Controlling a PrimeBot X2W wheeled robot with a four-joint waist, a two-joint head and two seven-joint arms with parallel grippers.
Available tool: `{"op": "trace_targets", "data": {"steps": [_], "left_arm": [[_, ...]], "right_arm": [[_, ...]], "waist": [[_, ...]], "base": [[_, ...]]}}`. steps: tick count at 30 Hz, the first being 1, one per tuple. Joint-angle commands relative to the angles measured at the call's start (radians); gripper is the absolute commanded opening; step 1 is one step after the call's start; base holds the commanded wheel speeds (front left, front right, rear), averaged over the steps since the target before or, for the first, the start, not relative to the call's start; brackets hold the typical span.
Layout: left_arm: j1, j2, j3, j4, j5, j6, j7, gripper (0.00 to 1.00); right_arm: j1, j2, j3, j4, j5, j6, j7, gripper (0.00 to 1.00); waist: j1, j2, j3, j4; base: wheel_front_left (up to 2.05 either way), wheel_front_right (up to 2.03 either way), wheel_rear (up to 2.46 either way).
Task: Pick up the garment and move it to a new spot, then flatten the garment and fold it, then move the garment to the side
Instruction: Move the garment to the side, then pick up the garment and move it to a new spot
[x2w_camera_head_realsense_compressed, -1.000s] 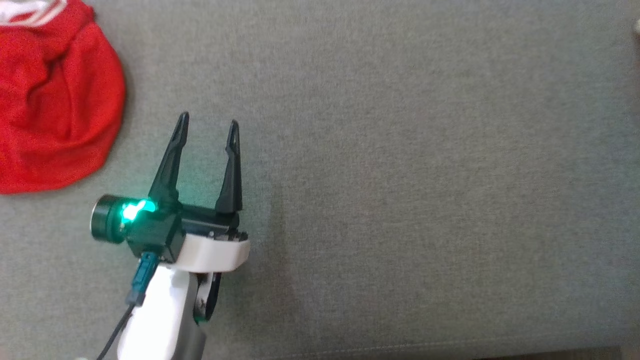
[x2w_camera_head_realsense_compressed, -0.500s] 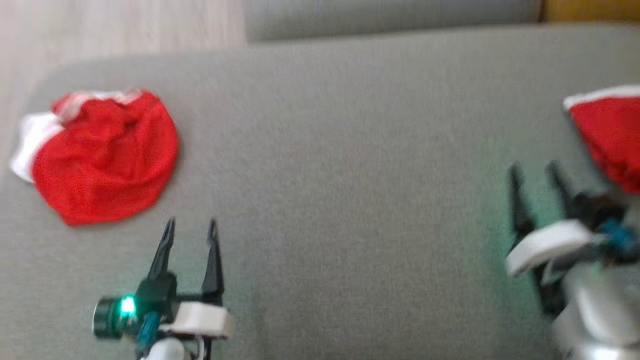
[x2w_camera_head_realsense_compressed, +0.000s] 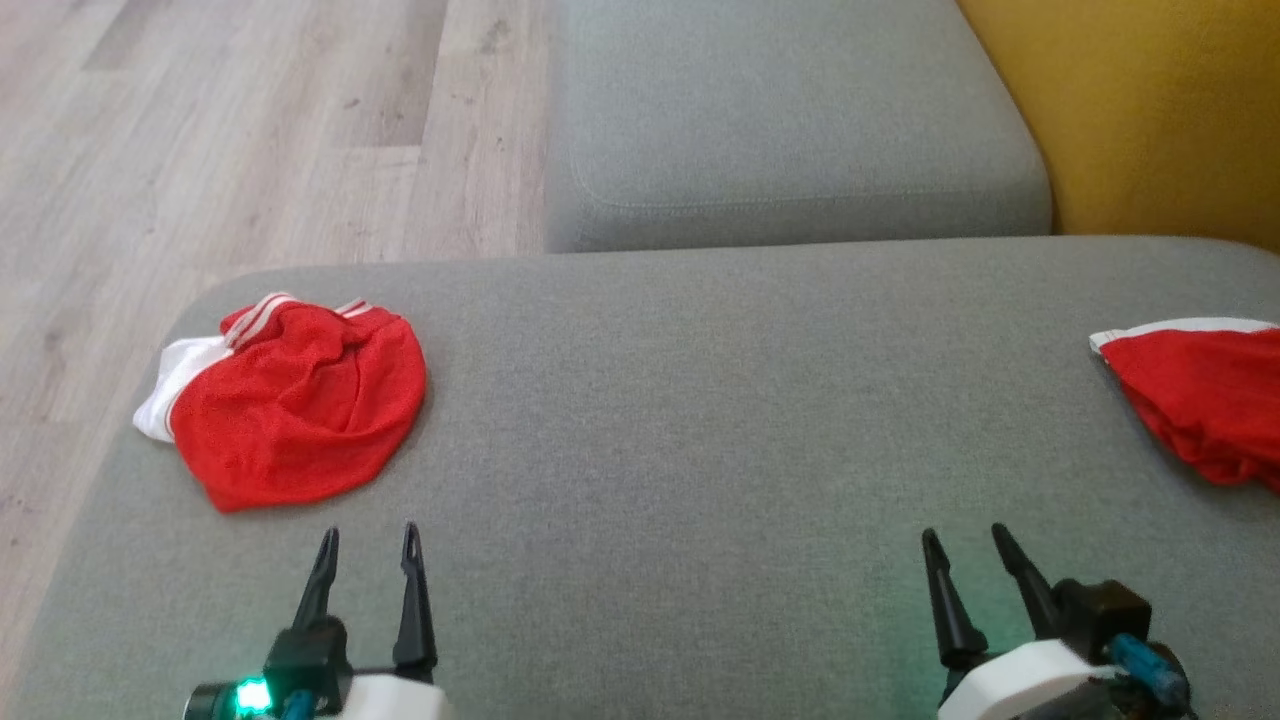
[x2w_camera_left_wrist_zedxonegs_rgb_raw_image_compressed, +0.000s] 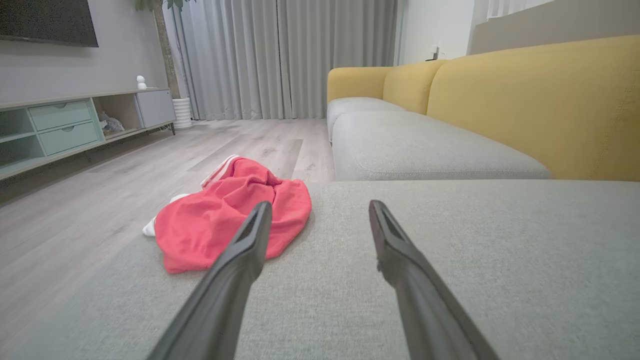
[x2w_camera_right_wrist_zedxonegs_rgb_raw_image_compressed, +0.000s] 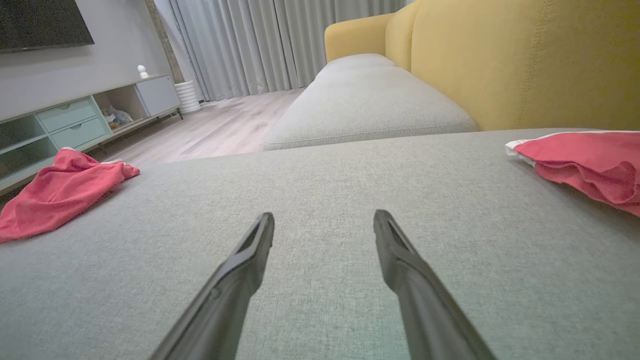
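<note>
Head view: left gripper (x2w_camera_head_realsense_compressed: 369, 532) and right gripper (x2w_camera_head_realsense_compressed: 964, 534) spread empty; garment (x2w_camera_head_realsense_compressed: 295, 410) lies crumpled.

The left gripper (x2w_camera_head_realsense_compressed: 369, 532) and right gripper (x2w_camera_head_realsense_compressed: 964, 534) have slim, tapering black fingers (x2w_camera_head_realsense_compressed: 413, 600) and white wrist shells (x2w_camera_head_realsense_compressed: 1020, 672); a green light (x2w_camera_head_realsense_compressed: 250, 695) glows.

Crumpled white-trimmed red garment (x2w_camera_head_realsense_compressed: 300, 425) on left end of cushion (x2w_camera_head_realsense_compressed: 720, 450), second red garment (x2w_camera_head_realsense_compressed: 1205, 405) far right

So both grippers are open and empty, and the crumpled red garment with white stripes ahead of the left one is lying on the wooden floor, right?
One thing is off: the crumpled red garment with white stripes lies on the grey fabric cushion, as the head view shows. The rest is right.
</note>
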Motion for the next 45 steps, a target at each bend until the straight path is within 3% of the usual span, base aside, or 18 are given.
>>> {"op": "trace_targets", "data": {"steps": [1,18,23,31,34,41,45], "left_arm": [[-0.034,0.0,0.046,-0.026,0.013,0.007,-0.005,1.0],[-0.036,0.0,0.045,-0.007,0.03,-0.002,-0.005,1.0],[-0.05,0.0,0.042,-0.006,0.038,-0.002,-0.005,1.0],[-0.031,0.001,0.061,-0.02,0.039,-0.008,-0.005,1.0],[-0.022,0.003,0.077,-0.032,0.037,-0.005,-0.005,1.0],[-0.007,0.021,0.173,-0.111,0.031,0.025,-0.005,1.0],[-0.047,0.042,0.182,-0.144,0.051,0.009,-0.005,1.0]], "right_arm": [[-0.041,0.006,0.028,-0.042,-0.003,0.007,-0.013,1.0],[-0.002,0.013,0.012,-0.082,-0.016,0.007,-0.013,1.0],[0.006,0.013,0.007,-0.092,-0.011,0.007,-0.013,1.0],[-0.005,0.013,-0.007,-0.097,-0.008,0.007,-0.014,1.0],[-0.014,0.013,-0.017,-0.099,-0.012,0.007,-0.014,1.0],[-0.091,0.005,-0.014,-0.085,-0.041,0.007,-0.014,1.0],[-0.099,-0.016,-0.024,-0.083,-0.045,0.007,-0.014,1.0]], "waist": [[0.0003,-0.0001,-0.005,0.001],[0.0003,-0.0001,0.001,0.046],[0.0003,-0.0001,0.012,0.139],[0.0003,-0.0001,0.053,0.37],[0.0003,-0.0001,0.069,0.421],[0.0003,-0.0001,0.145,0.478],[0.0003,-0.0001,0.174,0.495]], "base": [[0.0,0.0,0.0],[0.0,0.0,0.0],[0.0,0.0,0.0],[0.0,0.0,0.0],[0.0,0.0,0.0],[0.0,0.0,0.0],[0.0,0.0,0.0]]}}
